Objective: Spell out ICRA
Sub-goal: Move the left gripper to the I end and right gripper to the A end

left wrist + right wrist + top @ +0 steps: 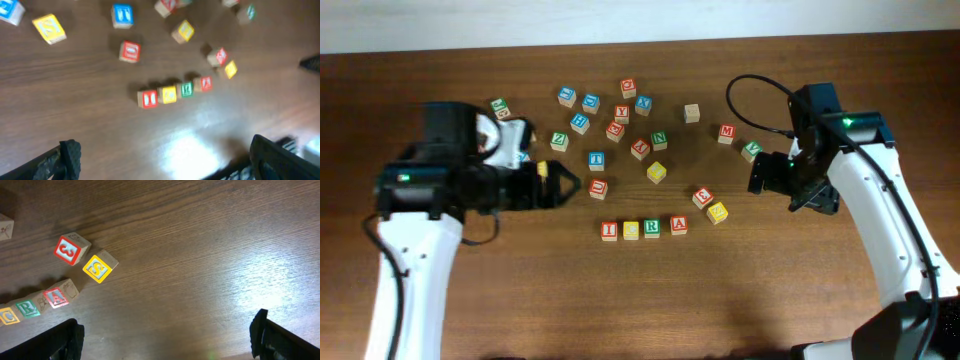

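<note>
Four letter blocks stand in a row near the table's front middle: red I (609, 231), yellow C (631, 230), green R (652, 228) and red A (678, 225). The row also shows in the left wrist view, from I (149, 98) to A (205, 83), and partly in the right wrist view, with R (27, 308) and A (56, 298). My left gripper (563, 185) is open and empty, left of the row. My right gripper (757, 175) is open and empty, right of the row.
Several loose letter blocks lie scattered behind the row, such as a yellow one (657, 172) and a red one (598, 188). A red block marked 3 (702, 197) and a yellow S block (718, 212) sit just right of the row.
</note>
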Robot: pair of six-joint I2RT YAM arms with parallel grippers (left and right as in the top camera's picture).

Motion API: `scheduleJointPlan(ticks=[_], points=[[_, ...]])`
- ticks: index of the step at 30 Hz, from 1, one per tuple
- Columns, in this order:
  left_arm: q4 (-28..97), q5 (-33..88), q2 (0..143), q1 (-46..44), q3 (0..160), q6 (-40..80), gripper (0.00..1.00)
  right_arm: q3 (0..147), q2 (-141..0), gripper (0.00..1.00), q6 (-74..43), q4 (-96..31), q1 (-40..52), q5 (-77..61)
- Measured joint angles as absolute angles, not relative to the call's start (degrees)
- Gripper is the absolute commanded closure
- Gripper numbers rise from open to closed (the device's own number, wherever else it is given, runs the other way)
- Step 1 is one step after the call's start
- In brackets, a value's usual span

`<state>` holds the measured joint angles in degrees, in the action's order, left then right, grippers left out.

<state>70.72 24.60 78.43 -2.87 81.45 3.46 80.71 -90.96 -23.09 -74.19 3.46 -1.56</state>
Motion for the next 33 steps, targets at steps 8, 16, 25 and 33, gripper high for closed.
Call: scheduleJointPlan(ticks=[8,16,25,33], points=[[72.7,11.0,82.9,-10.3,81.4,7.4,0.00,80.7,-91.0,0.02,-23.1,-74.2,3.5,-1.8],[74.1,8.4,93.4,-10.3,81.4,9.0,0.70,80.7,-91.0,0.85,-22.7,-74.2,3.5,-5.2],[71.3,8.1,104.6,-13.0,80.9,9.1,1.00,74.0,-92.1,0.96,-22.5,-61.2,11.4,-5.6],[68.5,8.1,109.3,-14.7,80.2,10.1,1.00,71.2,-93.2,0.96,-24.1,-56.7,15.0,-5.9]])
